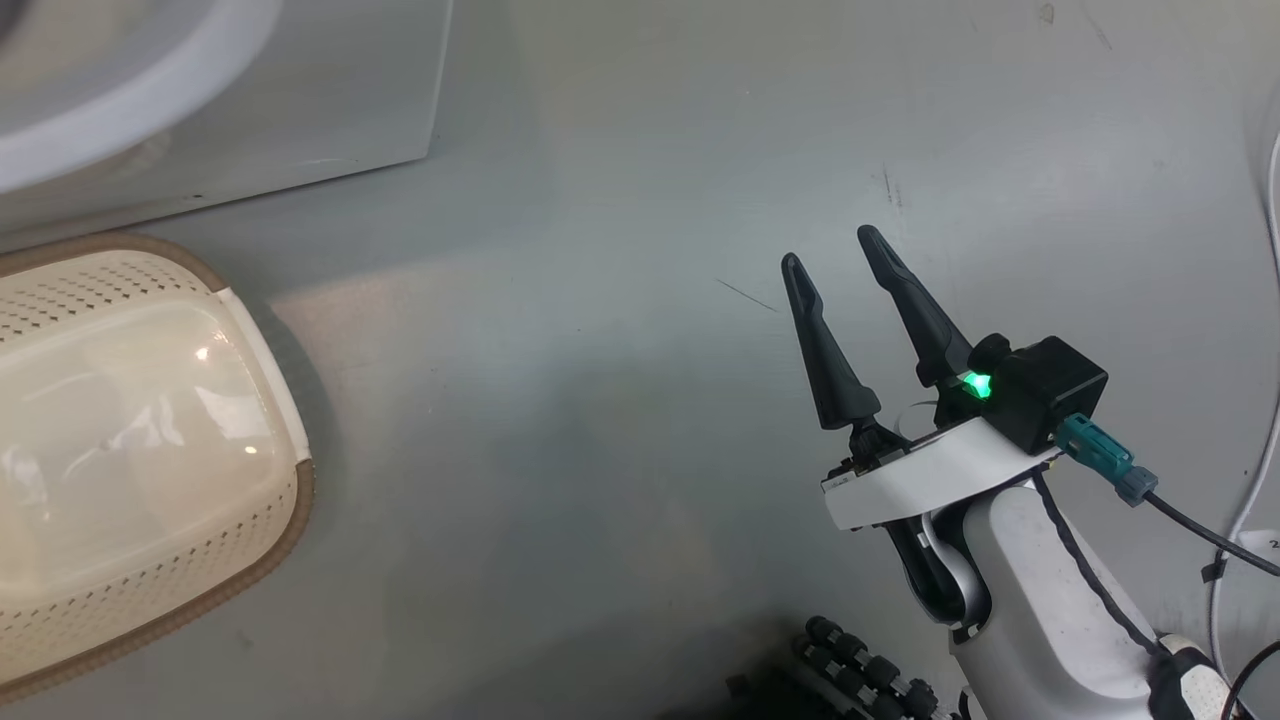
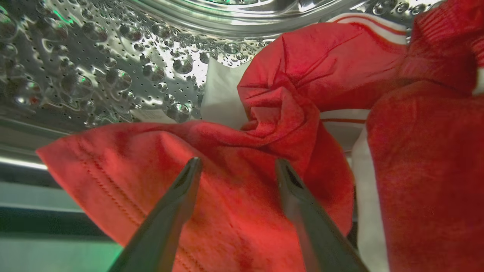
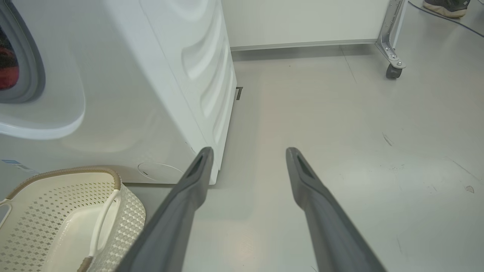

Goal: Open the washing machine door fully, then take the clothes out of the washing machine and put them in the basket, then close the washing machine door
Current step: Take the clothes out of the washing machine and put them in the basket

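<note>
My left gripper [image 2: 237, 161] is inside the washing machine's perforated steel drum [image 2: 113, 68]. It is open, its fingers spread just above the crumpled red clothes [image 2: 310, 60] with white trim, holding nothing. My right gripper [image 1: 828, 246] hangs open and empty over bare floor, to the right of the white washing machine [image 3: 151, 75]. A bit of red clothes [image 3: 7, 71] shows through the machine's grey-ringed opening. The cream basket [image 1: 290, 520] stands on the floor in front of the machine with nothing in it; it also shows as the basket [image 3: 128, 215] at the right wrist view's lower left. The washing machine door is out of view.
A metal frame leg on a caster [image 3: 393, 70] stands at the back right, with a person's shoe [image 3: 446, 5] beyond it. White and black cables [image 1: 1270, 400] run along the right edge. Open grey floor [image 3: 340, 132] lies right of the machine.
</note>
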Robot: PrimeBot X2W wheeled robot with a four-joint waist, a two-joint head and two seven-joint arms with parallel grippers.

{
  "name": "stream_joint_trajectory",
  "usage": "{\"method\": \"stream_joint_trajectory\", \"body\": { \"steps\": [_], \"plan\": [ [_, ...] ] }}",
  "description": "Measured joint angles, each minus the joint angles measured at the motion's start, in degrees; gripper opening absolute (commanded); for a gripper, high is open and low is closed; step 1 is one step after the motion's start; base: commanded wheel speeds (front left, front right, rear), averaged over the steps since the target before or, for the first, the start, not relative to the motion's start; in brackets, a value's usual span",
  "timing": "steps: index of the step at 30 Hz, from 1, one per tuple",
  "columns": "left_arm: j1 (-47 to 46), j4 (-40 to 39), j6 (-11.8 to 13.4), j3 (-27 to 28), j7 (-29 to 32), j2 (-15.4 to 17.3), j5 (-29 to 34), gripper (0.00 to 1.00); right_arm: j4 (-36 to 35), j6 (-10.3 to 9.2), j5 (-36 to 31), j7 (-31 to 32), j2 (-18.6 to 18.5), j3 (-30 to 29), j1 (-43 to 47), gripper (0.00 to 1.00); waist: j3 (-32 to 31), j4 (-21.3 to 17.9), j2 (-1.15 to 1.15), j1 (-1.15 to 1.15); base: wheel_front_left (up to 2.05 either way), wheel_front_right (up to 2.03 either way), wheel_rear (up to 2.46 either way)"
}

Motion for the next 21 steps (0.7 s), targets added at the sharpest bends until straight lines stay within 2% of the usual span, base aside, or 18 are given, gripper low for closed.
{"method": "stream_joint_trajectory", "body": {
  "steps": [11,12,13,14,21],
  "plan": [
    [-3.0,2.6,0.5,0.6,0.9,-0.3,0.3,1.0,0.0,-0.49,0.0,0.0,0.0,0.0,-0.6,1.0,1.8,-0.3,0.0,0.0,0.0,0.0,0.0],
    [-3.2,2.8,0.5,0.7,0.9,-0.5,0.3,0.95,0.0,-0.51,0.0,0.0,0.0,0.0,-0.7,1.0,1.9,-0.3,0.0,0.0,0.0,0.0,0.0],
    [-3.4,3.2,0.5,0.7,0.9,-0.6,0.4,0.36,0.0,-0.57,0.0,0.0,0.0,0.0,-0.9,1.0,2.0,-0.2,0.0,0.0,0.0,0.0,0.0],
    [-3.6,3.5,0.5,0.8,0.9,-0.8,0.4,0.0,0.0,-0.57,0.0,0.0,0.0,0.0,-1.0,1.0,2.0,-0.2,0.0,0.0,0.0,0.0,0.0],
    [-4.4,4.8,0.5,0.6,-0.6,-2.1,0.5,0.0,0.1,-1.01,0.0,0.0,0.0,-0.1,-1.3,1.0,2.0,0.3,0.0,0.0,0.0,0.0,0.0]
  ]
}}
